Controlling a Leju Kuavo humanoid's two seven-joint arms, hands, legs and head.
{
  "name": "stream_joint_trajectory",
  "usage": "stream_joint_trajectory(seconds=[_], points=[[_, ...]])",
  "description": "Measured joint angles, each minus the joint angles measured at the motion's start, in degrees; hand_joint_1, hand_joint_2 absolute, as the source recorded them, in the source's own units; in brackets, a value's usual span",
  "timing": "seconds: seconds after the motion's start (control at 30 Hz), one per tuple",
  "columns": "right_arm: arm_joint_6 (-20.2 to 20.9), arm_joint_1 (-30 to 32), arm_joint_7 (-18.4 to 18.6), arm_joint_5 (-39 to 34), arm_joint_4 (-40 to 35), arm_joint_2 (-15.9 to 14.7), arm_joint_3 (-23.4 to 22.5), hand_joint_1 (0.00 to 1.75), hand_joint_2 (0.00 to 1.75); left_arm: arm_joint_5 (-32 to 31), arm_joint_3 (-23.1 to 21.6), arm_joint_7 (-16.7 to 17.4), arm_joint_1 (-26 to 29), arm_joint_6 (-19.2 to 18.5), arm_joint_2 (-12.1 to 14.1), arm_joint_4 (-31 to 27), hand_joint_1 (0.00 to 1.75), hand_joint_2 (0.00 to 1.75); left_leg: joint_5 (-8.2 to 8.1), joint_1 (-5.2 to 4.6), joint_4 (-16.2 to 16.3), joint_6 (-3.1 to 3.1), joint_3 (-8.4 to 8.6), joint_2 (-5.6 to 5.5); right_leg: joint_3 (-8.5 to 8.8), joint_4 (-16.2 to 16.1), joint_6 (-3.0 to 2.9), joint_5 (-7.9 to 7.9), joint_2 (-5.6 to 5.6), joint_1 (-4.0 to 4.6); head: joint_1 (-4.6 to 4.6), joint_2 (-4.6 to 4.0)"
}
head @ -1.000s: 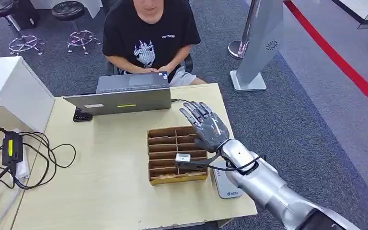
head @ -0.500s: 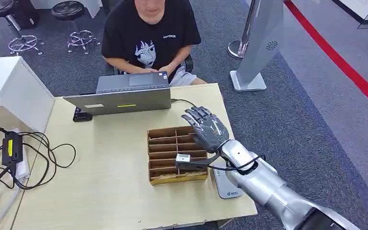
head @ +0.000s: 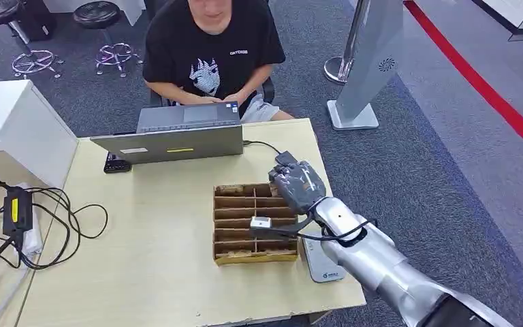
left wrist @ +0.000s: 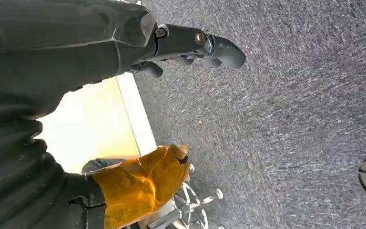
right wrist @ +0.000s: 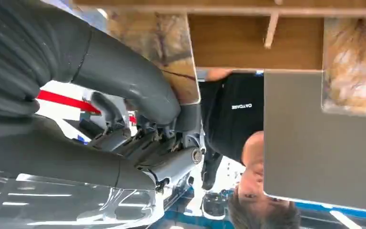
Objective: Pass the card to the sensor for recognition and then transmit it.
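Right hand (head: 297, 185) is curled over the slotted cardboard box's (head: 253, 222) far corner; any held card cannot be told. Left hand (left wrist: 190, 45) is seen open, empty, above grey carpet (left wrist: 290, 119).

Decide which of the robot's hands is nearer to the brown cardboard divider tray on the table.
The right. The right hand curls over the far right corner of the brown cardboard divider tray. The left hand hangs beside the table edge, above grey carpet, away from the tray.
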Motion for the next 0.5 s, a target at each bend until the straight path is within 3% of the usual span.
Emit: stream_joint_trajectory(seconds=[0.4, 0.5], points=[[-2.1, 0.0, -0.1, 0.1, -0.8, 0.0, -0.4, 1.73, 1.75, 0.0, 0.0, 0.0, 0.0, 0.0, 0.0, 0.0, 0.00, 1.75, 0.00, 0.00, 0.0, 0.00, 0.00, 0.01, 0.00, 0.0, 0.00, 0.00, 0.01, 0.00, 0.02, 0.00], [-2.3, 0.0, 0.0, 0.1, -2.4, -0.1, -1.0, 1.64, 1.75, 0.0, 0.0, 0.0, 0.0, 0.0, 0.0, 0.0, 0.00, 1.75, 0.00, 0.00, 0.0, 0.00, 0.01, 0.01, 0.00, 0.0, 0.00, 0.00, 0.01, 0.00, 0.02, 0.00]])
